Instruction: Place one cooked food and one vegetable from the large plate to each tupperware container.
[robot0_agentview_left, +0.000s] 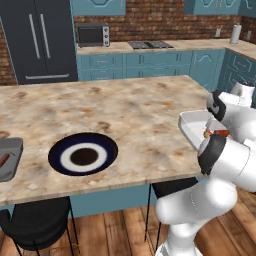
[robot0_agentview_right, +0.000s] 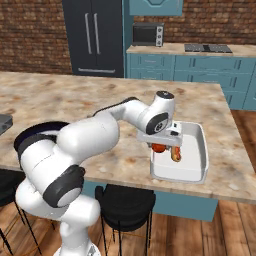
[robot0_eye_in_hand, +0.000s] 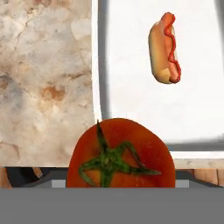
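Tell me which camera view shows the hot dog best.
The hand view: the hot dog lies unobstructed in the white container, its red sauce line plain. The right base view gives a small orange shape below the gripper; the left base view hides part of it behind the arm.

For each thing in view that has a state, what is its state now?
Pincer: shut on the tomato.
Tomato: held above the white container's edge.
Hot dog: lying in the white container.
Large plate: empty.
Grey container: holds one brown piece.
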